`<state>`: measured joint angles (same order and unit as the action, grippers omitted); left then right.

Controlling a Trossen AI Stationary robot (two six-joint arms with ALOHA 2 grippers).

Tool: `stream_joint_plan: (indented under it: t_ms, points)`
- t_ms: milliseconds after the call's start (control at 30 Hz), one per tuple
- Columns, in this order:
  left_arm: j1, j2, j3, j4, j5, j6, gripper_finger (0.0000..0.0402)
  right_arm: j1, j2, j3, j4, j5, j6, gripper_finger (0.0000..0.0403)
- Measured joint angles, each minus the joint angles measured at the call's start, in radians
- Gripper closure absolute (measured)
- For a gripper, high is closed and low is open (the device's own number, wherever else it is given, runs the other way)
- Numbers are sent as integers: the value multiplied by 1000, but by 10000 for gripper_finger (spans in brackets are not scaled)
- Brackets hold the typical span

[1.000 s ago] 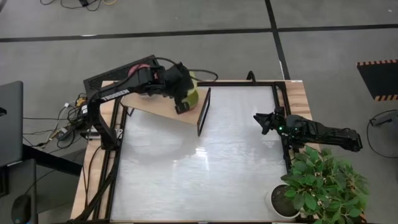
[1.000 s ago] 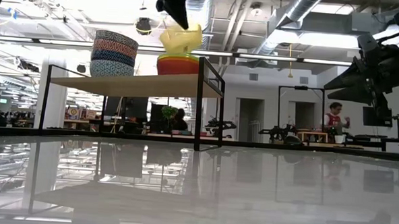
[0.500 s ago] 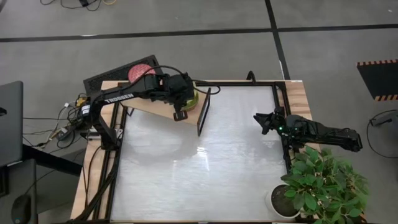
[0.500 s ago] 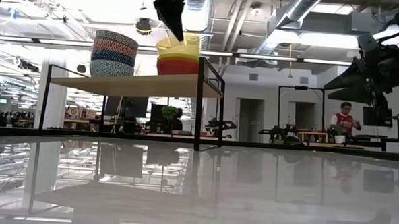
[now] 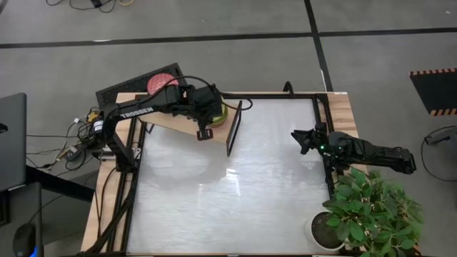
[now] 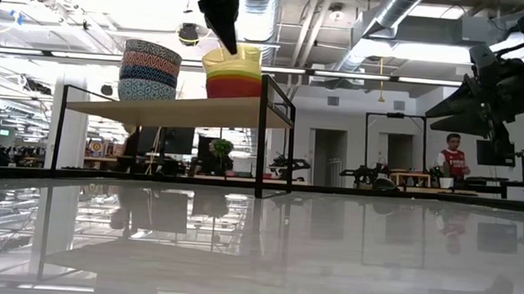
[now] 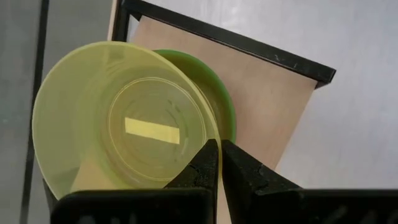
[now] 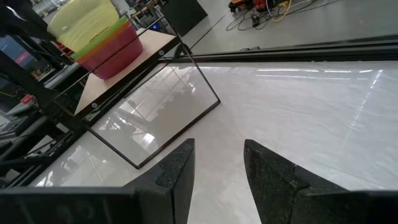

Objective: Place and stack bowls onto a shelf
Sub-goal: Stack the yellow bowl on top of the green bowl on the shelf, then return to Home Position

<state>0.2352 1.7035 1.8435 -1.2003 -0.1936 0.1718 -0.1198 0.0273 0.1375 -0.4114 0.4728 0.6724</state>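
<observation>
The translucent yellow bowl [image 7: 124, 124], smooth and round, sits nested in a green bowl [image 7: 221, 99] over a red one [image 6: 234, 86] on the pale wooden shelf [image 6: 175, 110], at the surface's eleven o'clock. The left hand [image 7: 219, 163] pinches the yellow bowl's rim. The right hand [image 8: 219, 163] hangs released at three o'clock.

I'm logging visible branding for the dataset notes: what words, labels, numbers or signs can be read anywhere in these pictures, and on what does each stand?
"TROSSEN": white lettering along the left arm, read in the high view.
The yellow bowl carries a plain yellow rectangular sticker inside, with no text.
The orange-and-black striped marking on the floor carries no words.
Signs in the room behind, in the low view, are too small to read.
</observation>
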Motion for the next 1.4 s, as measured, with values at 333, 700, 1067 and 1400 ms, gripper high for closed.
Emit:
stream_joint_plan:
  t_ms: [333,700,1067,1400]
  points:
    - [0,0,0,5,0,4,401,0,0,0,0,0,0,239]
    - [0,0,0,10,58,34,358,0,0,0,0,0,0,239]
    - [0,0,0,48,-42,30,283,0,0,0,0,0,0,239]
    - [-35,-103,1,312,-55,-171,299,0,0,0,0,0,0,239]
